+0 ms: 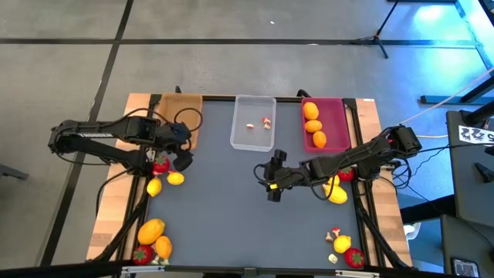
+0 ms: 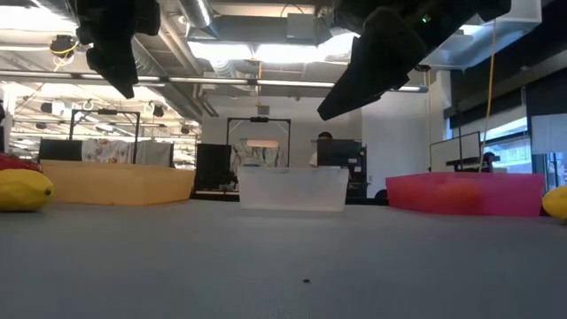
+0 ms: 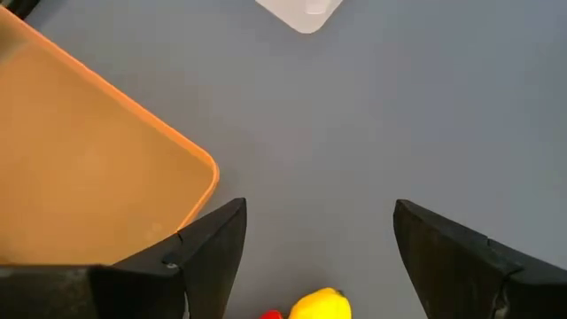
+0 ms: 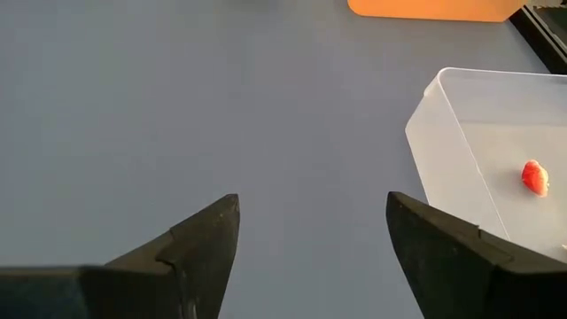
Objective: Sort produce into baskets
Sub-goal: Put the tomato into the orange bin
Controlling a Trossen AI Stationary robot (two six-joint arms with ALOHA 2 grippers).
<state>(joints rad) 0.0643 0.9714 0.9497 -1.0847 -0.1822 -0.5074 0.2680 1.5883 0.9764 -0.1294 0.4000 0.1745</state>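
My left gripper [image 1: 185,147] is open and empty, raised above the mat beside the tan-brown basket [image 1: 179,116]. A red strawberry [image 1: 160,165] and two yellow fruits [image 1: 176,178] lie just near of it; one yellow fruit [image 3: 319,306] shows between its fingers. My right gripper [image 1: 267,175] is open and empty, raised over the mat's middle, near of the clear basket [image 1: 253,122], which holds small red-and-white bits [image 4: 532,176]. The pink basket [image 1: 324,122] holds three orange fruits [image 1: 312,125].
More produce lies on the mat: orange fruits [image 1: 151,230] and a strawberry [image 1: 142,255] at the near left, a yellow fruit [image 1: 336,191] and a red one [image 1: 345,174] under the right arm, several pieces [image 1: 342,244] at the near right. Bare mat [image 1: 231,224] lies in the near middle.
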